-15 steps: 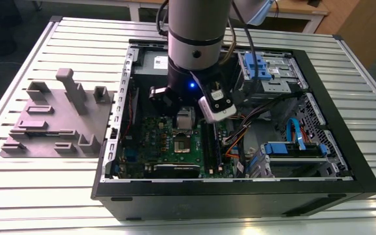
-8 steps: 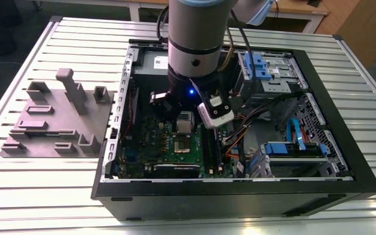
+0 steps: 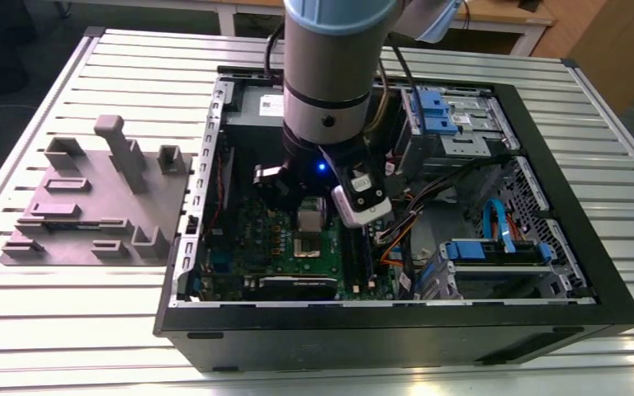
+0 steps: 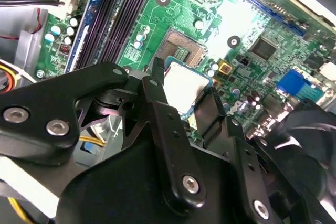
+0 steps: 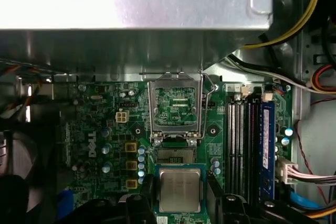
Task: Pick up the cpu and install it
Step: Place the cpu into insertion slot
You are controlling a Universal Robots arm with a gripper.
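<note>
The cpu, a flat square chip with a silvery top and pale rim, hangs just above the green motherboard inside the open computer case. My gripper is shut on it, one black finger on each side of the chip. Right beside the held chip lies the open socket, its metal load plate swung up. The second wrist view shows the cpu between the fingers, with the socket just beyond it. In the exterior view my gripper hovers low over the board.
A grey stepped plastic block lies on the slatted table at the exterior view's left. Inside the case are memory slots, bundled cables, blue-tabbed drive cages and a big metal box close above the socket.
</note>
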